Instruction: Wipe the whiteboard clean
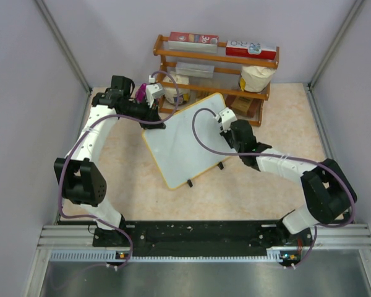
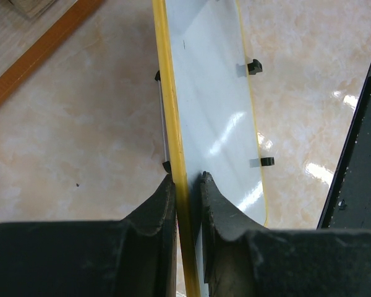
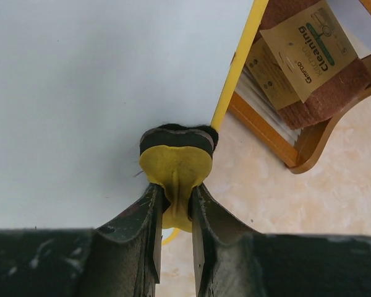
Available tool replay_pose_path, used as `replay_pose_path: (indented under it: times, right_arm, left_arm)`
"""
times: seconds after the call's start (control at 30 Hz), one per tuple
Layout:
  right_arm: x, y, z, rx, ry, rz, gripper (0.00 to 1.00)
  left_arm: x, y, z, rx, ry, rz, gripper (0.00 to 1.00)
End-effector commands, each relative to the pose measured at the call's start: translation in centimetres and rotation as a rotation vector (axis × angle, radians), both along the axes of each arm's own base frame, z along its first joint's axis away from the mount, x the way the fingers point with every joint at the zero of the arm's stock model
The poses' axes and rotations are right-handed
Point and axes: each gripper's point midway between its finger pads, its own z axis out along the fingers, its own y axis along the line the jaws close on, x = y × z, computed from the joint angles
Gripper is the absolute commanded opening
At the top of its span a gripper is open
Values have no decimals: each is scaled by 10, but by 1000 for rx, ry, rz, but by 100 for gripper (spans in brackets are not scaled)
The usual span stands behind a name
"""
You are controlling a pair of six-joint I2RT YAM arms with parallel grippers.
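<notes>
The whiteboard (image 1: pixel 188 139) stands tilted and turned cornerwise on the table (image 1: pixel 266 192), between the two claws, its white face up. In the left wrist view the board (image 2: pixel 210 93) runs straight away from the fingers, and its two black feet (image 2: pixel 255 65) stick out from the edge farthest from that claw.

The left claw (image 1: pixel 154 122) is clamped on the board's yellow frame (image 2: pixel 173 124). One finger (image 2: pixel 161 204) sits on the outer side of the frame and the other on the white face, with the frame pinched tight in the middle (image 2: pixel 187 180). A thin grey rod (image 2: pixel 163 124) lies just outside the frame, ahead of the outer finger.

The right claw (image 1: pixel 222 113) is at the opposite side of the board, near its right corner. It is closed on the yellow grip of an eraser (image 3: pixel 176 162), fingers pressed to both sides of the grip (image 3: pixel 174 193). The eraser's black felt, just ahead of the fingertips, meets the white face (image 3: pixel 99 93) right beside the frame.

The left arm rises from its base, bends at an elbow out by the left wall, reaches far along that wall, then folds its wrist back inward to the board. The right arm has its elbow out to the right and stretches its forearm low across the table toward the board.

Beyond both claws stands a wooden rack (image 1: pixel 216 62). Just right of the right claw, a brown cleaning-cloth packet (image 3: pixel 309 55) rests on its lower shelf.
</notes>
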Motion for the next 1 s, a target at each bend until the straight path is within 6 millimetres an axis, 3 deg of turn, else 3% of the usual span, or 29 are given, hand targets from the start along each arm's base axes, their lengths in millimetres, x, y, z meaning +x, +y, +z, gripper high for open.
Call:
replay_pose_path:
  times: [0.0, 0.1, 0.33, 0.53, 0.7, 0.73, 0.97]
  right_arm:
    - [-17, 20, -8, 57, 31, 74, 0]
    - [-28, 34, -12, 53, 24, 118, 0]
    - [-69, 101, -18, 37, 22, 292, 0]
    - [-92, 158, -5, 37, -2, 403, 0]
    - [-118, 206, -9, 7, 0, 513, 0]
    - [-121, 217, -1, 18, -15, 531, 0]
    - [-153, 261, 5, 6, -7, 639, 0]
  left_arm:
    - [-18, -5, -5, 29, -18, -74, 0]
    - [-18, -6, -5, 27, -12, -72, 0]
    - [-15, -6, -5, 23, -9, -67, 0]
    - [-15, -7, -9, 22, 5, -66, 0]
    - [-17, -6, -8, 25, 5, -64, 0]
    - [-17, -6, -8, 25, 4, -65, 0]
    - [-19, -6, -8, 21, 4, -66, 0]
